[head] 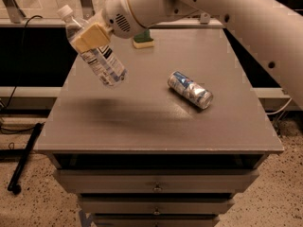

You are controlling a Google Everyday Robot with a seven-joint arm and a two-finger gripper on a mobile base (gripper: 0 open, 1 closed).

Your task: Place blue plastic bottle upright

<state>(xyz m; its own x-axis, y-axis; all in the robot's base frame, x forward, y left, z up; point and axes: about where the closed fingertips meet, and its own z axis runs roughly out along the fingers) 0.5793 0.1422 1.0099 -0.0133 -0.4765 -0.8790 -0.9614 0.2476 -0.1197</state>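
The gripper [92,38] is up in the air over the back left corner of the table [142,126]. Its two fingers pinch the blue plastic bottle [105,66] around its upper half. The bottle hangs clear of the table top and does not touch it. It is tilted: its white cap [64,11] points up and to the left, and its bottom points down and to the right (so the bottom is the end nearer the table). To stand it up, the arm would likely need to turn the bottle until the cap points straight up, then lower it. The crushed can [189,90] lies on its side well apart to the right, and a green sponge [142,41] sits at the back.
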